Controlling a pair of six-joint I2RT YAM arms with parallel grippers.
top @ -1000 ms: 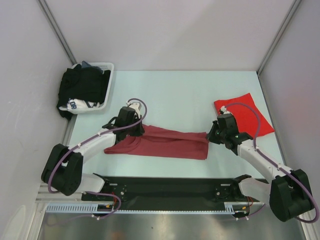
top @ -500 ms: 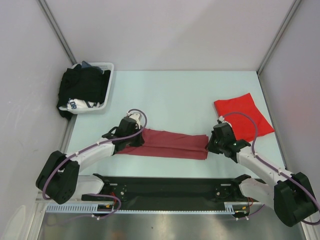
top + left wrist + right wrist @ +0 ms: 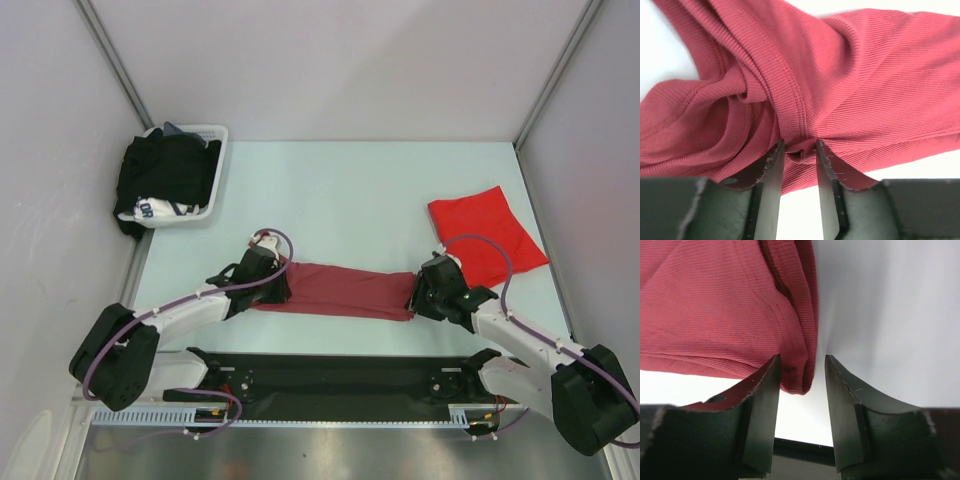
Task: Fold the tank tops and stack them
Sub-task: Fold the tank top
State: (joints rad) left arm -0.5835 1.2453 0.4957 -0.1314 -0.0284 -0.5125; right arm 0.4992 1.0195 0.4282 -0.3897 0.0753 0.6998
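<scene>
The pale table (image 3: 340, 190) carries a white basket (image 3: 216, 140) of black garments (image 3: 165, 170) at its far left corner. The maroon tank top (image 3: 340, 290), folded into a long band, lies near the front edge between the arms. The folded bright red tank top (image 3: 490, 232) lies apart, far right. The left gripper (image 3: 800, 146) is narrowly parted around a hem fold. The right gripper (image 3: 802, 365), parted wider, loosely straddles the band's corner.

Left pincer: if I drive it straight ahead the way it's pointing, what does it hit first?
The maroon tank top. A bunched fold of it sits right between the parted tips of the left pincer, so any advance would press straight into the cloth.
</scene>
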